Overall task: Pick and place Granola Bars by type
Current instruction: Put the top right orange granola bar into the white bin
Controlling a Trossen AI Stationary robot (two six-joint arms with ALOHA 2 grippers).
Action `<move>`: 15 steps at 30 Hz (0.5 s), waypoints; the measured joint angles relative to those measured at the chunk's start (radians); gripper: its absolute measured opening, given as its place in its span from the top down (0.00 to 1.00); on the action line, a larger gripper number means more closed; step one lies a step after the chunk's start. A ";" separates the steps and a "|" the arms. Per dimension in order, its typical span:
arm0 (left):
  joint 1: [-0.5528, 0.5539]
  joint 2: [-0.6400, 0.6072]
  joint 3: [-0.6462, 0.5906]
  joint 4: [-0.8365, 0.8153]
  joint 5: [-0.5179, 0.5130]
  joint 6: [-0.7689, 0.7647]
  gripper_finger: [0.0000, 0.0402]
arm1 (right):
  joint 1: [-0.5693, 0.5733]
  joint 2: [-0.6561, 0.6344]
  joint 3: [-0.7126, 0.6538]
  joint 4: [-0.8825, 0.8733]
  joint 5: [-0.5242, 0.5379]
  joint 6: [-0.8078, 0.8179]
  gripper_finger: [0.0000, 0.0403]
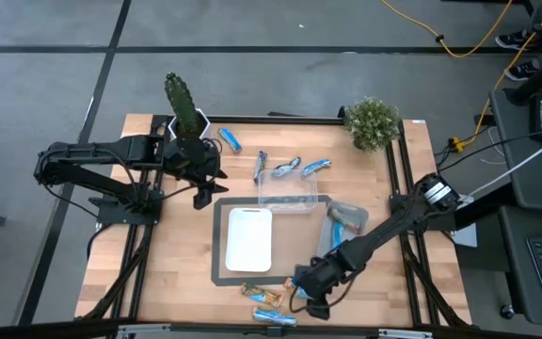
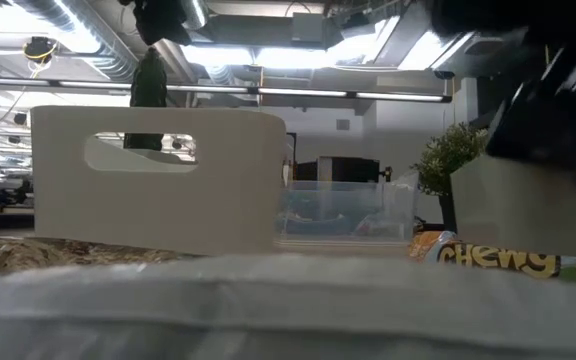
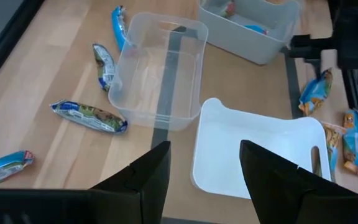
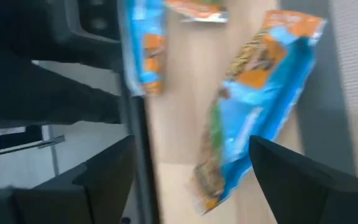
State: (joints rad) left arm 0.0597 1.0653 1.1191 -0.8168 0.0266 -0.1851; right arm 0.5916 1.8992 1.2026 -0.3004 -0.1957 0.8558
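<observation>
Several small granola bars lie flat on the wooden table. Blue-silver ones sit near the far edge, beside the clear tray, also in the left wrist view. Gold/brown-blue ones lie near the near edge. My right gripper hovers open there, its fingers on either side of a blue-orange bar without touching it. My left gripper is open above the table's left part, looking over the white tray and the clear tray.
A grey tray holding bars stands right of the white tray, on a dark mat. A cactus and a small bushy plant stand at the far edge. A bar marked Chewy lies close to the low camera.
</observation>
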 joint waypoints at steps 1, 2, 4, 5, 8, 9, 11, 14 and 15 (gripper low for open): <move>0.000 0.000 0.000 -0.001 0.000 0.002 0.54 | -0.003 0.008 0.000 0.001 0.004 0.000 0.23; 0.000 0.000 0.000 -0.003 0.000 0.006 0.54 | -0.007 0.013 0.000 0.001 0.005 0.000 0.23; 0.000 0.000 0.000 -0.009 0.000 0.008 0.54 | -0.010 0.030 0.010 -0.009 0.007 -0.001 0.23; 0.000 0.000 0.000 -0.013 0.000 0.008 0.54 | -0.012 0.040 0.013 -0.010 0.007 -0.002 0.23; 0.000 0.000 0.000 -0.021 0.000 0.011 0.54 | -0.013 0.071 0.020 -0.014 0.007 -0.001 0.23; 0.000 0.000 0.000 -0.021 0.000 0.014 0.54 | -0.013 0.080 0.022 -0.011 0.006 -0.001 0.23; 0.000 0.000 0.000 -0.023 0.000 0.016 0.54 | -0.013 0.089 0.025 -0.010 0.001 0.004 0.23; 0.000 0.000 0.000 -0.024 0.000 0.016 0.54 | -0.013 0.097 0.027 -0.020 0.002 0.030 0.23; 0.000 0.000 0.000 -0.024 0.000 0.016 0.54 | -0.013 0.098 0.027 -0.028 0.010 0.036 0.25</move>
State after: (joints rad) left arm 0.0597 1.0649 1.1191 -0.8406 0.0269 -0.1689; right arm 0.5785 1.9971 1.2301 -0.3287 -0.1853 0.8921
